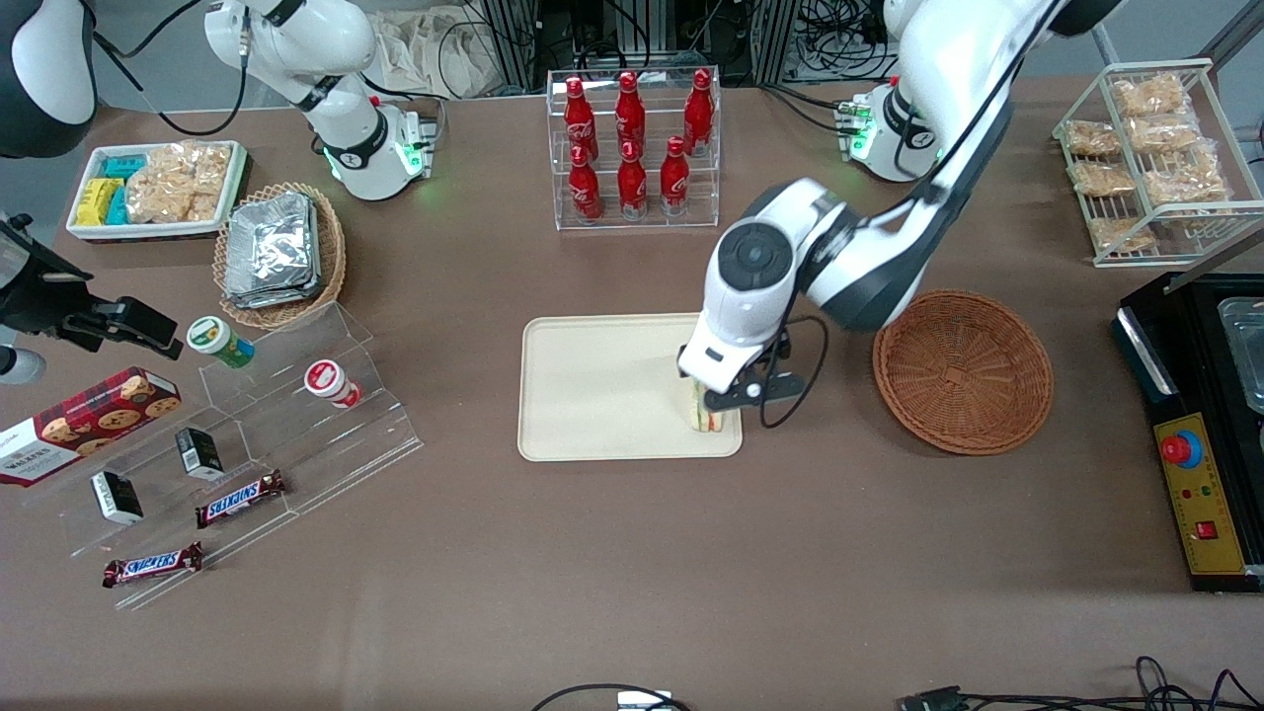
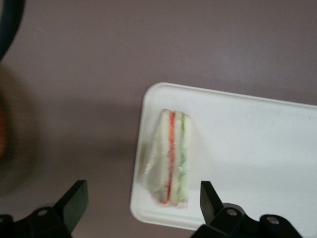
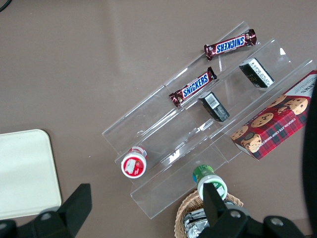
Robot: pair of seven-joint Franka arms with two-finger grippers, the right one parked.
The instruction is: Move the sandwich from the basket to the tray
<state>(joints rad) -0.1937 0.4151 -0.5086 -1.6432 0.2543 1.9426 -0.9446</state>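
The sandwich [image 1: 704, 417] lies on the cream tray [image 1: 592, 395], midway along the tray's short edge on the basket's side. In the left wrist view the sandwich [image 2: 171, 158] shows its pale bread with red and green layers, resting on the tray [image 2: 247, 148]. My left gripper [image 1: 713, 399] is high above the sandwich. It is open: its fingers [image 2: 74, 201] stand wide apart, one over the table and one over the tray, touching nothing. The round reddish-brown basket [image 1: 963, 370] stands beside the tray toward the working arm's end and holds nothing.
A clear rack of red bottles [image 1: 632, 148] stands farther from the front camera than the tray. A tan basket of foil packets [image 1: 281, 255], a white snack tray [image 1: 153, 188] and a clear stepped stand [image 1: 257, 434] lie toward the parked arm's end. A black control box [image 1: 1200, 434] sits beside the basket.
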